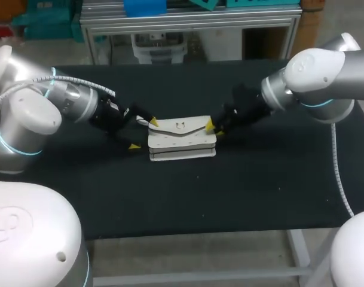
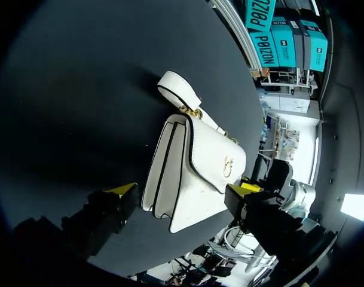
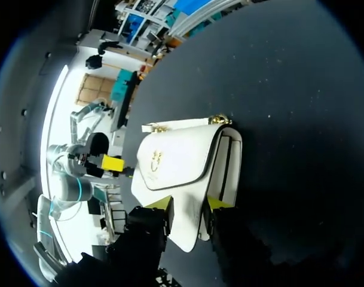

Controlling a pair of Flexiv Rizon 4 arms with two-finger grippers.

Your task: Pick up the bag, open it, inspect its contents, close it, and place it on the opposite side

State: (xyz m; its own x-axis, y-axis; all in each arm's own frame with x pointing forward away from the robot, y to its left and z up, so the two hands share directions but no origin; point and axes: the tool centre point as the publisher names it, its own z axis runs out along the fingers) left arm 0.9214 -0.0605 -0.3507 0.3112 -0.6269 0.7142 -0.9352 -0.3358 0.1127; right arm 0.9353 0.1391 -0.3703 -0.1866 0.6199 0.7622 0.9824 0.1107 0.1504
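Observation:
A white handbag (image 1: 182, 142) with a gold clasp lies flat in the middle of the black table, its flap down. My left gripper (image 1: 143, 134) is at the bag's left end, open wide. In the left wrist view the bag (image 2: 193, 173) lies between the spread fingers of that gripper (image 2: 184, 188), and its strap (image 2: 176, 86) lies ahead of them. My right gripper (image 1: 214, 128) is at the bag's right end. In the right wrist view its two yellow tips press the end of the bag (image 3: 182, 158) from both sides, so this gripper (image 3: 190, 203) is shut on it.
The black table (image 1: 259, 179) has bare surface in front of the bag and on both sides. Beyond the bag in the right wrist view, a yellow tip of my left gripper (image 3: 113, 162) shows.

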